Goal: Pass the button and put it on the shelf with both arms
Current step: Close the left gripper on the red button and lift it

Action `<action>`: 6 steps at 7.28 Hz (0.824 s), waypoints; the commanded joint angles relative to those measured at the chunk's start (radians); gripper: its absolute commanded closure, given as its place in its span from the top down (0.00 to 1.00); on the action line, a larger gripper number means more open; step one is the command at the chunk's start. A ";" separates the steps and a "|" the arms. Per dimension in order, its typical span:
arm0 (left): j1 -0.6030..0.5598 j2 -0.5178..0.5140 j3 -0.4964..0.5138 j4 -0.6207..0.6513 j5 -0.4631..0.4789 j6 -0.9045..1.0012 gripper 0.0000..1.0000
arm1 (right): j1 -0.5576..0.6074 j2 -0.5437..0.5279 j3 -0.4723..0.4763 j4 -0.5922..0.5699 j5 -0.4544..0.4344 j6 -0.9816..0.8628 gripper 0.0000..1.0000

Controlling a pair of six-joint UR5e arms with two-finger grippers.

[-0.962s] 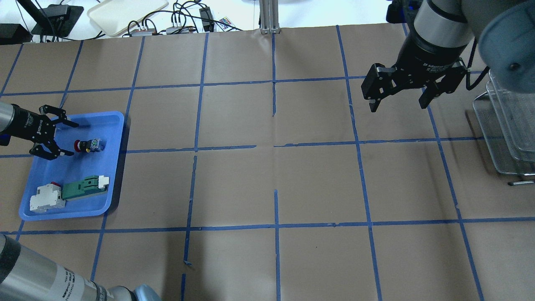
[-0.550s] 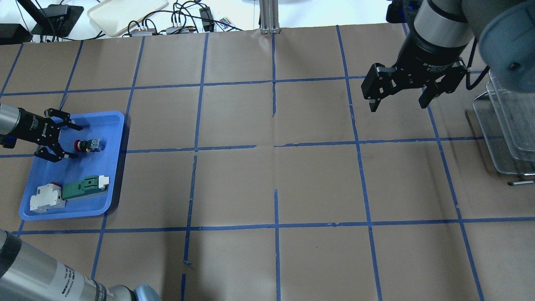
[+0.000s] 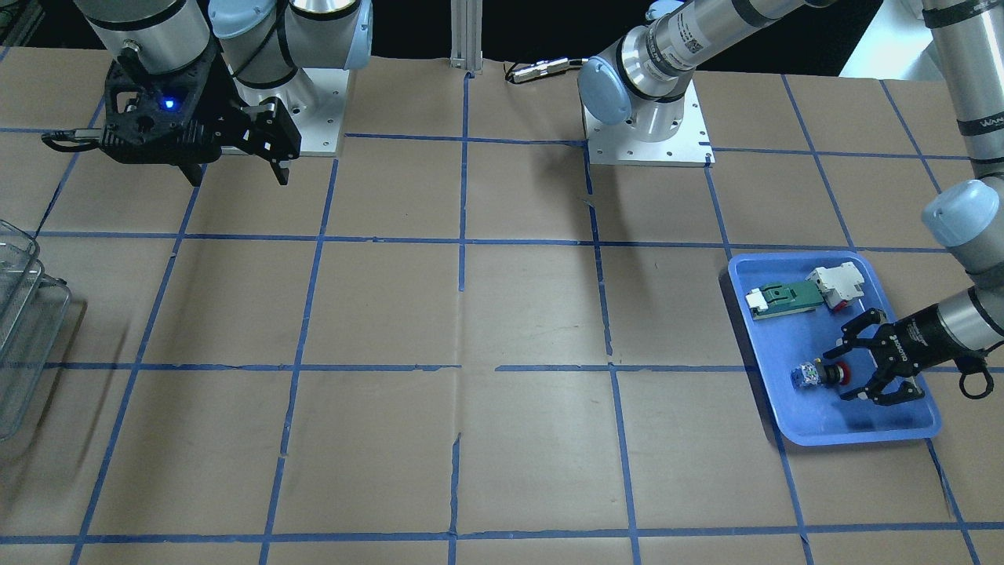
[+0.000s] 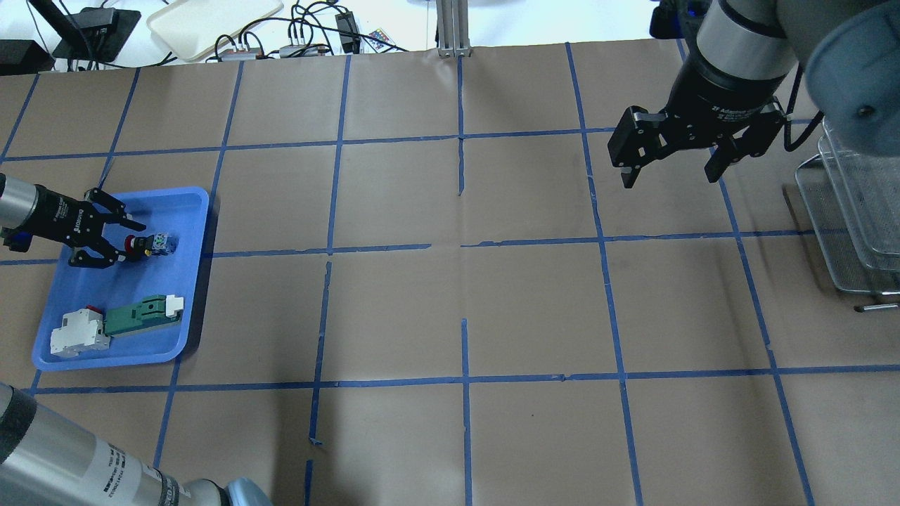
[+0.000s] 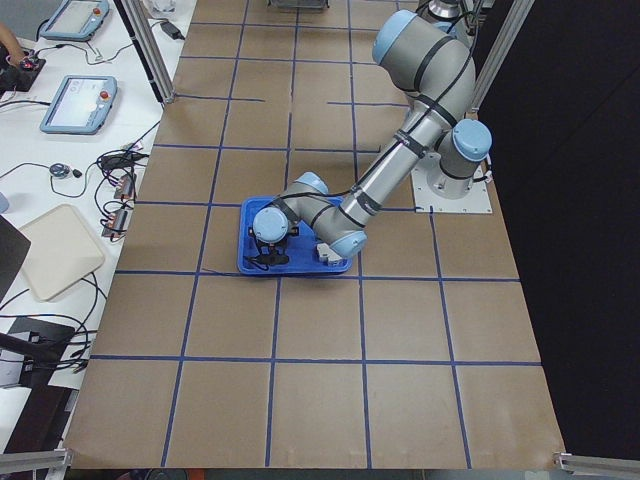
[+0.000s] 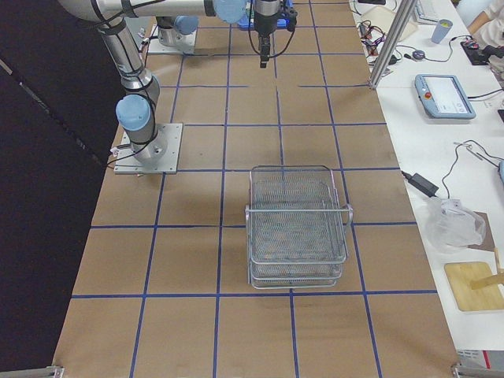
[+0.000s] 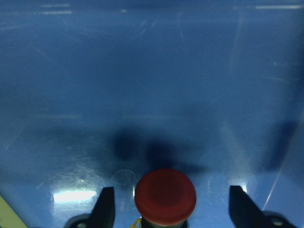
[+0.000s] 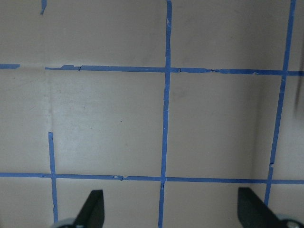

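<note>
Overhead view of a brown paper-covered table [image 4: 394, 309] marked with a blue tape grid. At the left edge of the frame sits a blue tray [image 4: 91, 292]. The button [image 4: 149, 244] lies on its side in the tray's upper half, red cap pointing left. The left gripper [image 4: 131, 244] reaches in from the left with its jaws spread wide, one finger on each side of the red cap. In the left wrist view the cap sits low in the centre, apart from both fingers [image 7: 105, 206]. A green-and-white part [image 4: 144, 314] and a white block [image 4: 77, 336] lie in the tray's lower half. At upper right, the right gripper [image 4: 668, 181] hangs above the table, jaws apart and holding nothing. The wire-mesh tiered shelf [image 4: 854, 211] stands at the right edge.
</note>
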 commanded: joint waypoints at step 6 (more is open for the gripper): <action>-0.035 0.153 0.004 -0.157 -0.077 -0.028 0.00 | -0.002 -0.005 -0.003 -0.002 0.011 -0.005 1.00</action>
